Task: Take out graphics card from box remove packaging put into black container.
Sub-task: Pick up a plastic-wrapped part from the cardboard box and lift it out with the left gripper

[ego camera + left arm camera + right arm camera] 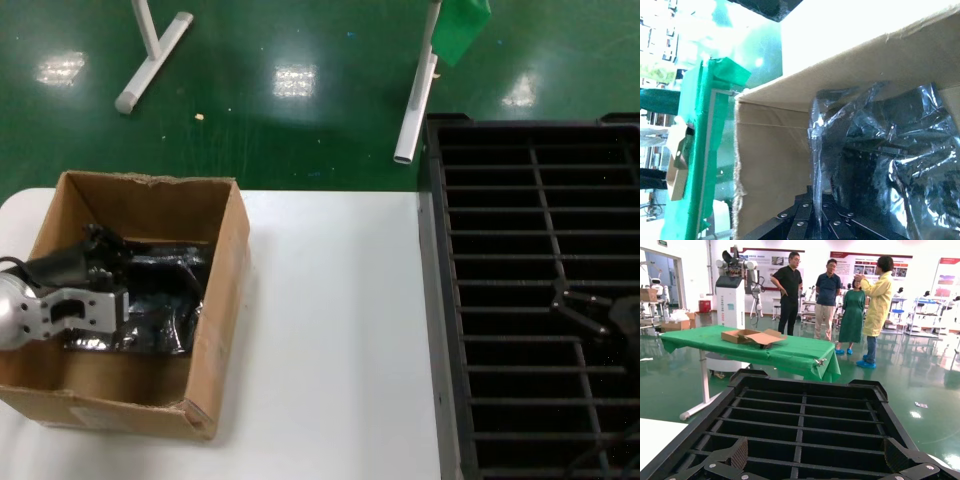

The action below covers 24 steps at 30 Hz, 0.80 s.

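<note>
Your left gripper (150, 268) is reaching down inside the box (228, 300), and its fingers are closing onto the edge of the bag (160, 318), which is lying just beneath and ahead of them on the box floor. In the left wrist view a thin fold of bag (880, 165) is running straight up out from between the fingertips, so the jaws are sitting nearly together with the plastic pinched between them. From that pinch the bag is spreading away toward the far box wall (775, 165), its long axis lying roughly across the box floor, from the gripper's side toward the wall nearest the container. A dark flat shape is showing through the plastic in front of the fingers; you cannot tell which way the card itself is pointing. The box is sitting on the white table (340, 340), open side up. Your right gripper (600, 325) is hanging over the container (540, 200), well apart from the box, with its two fingers (732, 455) spread wide and holding nothing; the slots are lying directly below and ahead of it.
</note>
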{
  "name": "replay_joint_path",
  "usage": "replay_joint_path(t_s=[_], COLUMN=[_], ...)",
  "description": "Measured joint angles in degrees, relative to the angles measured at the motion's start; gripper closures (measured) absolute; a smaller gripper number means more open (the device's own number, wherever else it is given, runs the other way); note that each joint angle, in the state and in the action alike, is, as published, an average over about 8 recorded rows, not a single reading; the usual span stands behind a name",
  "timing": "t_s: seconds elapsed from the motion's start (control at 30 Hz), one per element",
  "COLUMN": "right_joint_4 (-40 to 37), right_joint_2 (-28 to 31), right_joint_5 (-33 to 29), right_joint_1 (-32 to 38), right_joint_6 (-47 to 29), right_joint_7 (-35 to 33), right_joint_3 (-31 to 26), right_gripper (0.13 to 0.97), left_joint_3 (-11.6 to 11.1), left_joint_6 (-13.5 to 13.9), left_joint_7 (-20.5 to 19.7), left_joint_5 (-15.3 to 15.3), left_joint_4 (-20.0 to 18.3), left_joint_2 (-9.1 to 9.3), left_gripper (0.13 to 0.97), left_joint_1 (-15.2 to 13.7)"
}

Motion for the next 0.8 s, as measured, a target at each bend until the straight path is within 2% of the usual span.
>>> replay_joint_path(t_s=[0.2,0.57,0.8], right_joint_4=[0.0,0.0,0.0], right_joint_2=[0.0,0.0,0.0], right_joint_5=[0.0,0.0,0.0], right_joint_1=[0.0,0.0,0.0], right_joint_6=[0.0,0.0,0.0], right_joint_7=[0.0,0.0,0.0], right_joint_3=[0.0,0.0,0.0], right_gripper=[0.129,0.129,0.129], left_joint_3=[-1.7,-5.6,-8.7], left_joint_6=[0.9,2.8,3.7], left_joint_7=[-1.4,0.6,-3.6], left_joint_5=[-0.7,-6.9,-6.3], left_joint_4=[-5.3,-16.3,-25.9], left_joint_2=[-3.35,-9.64,-13.94], left_gripper=[0.955,0.955,0.955], left_joint_1=[2.6,8.8,13.0])
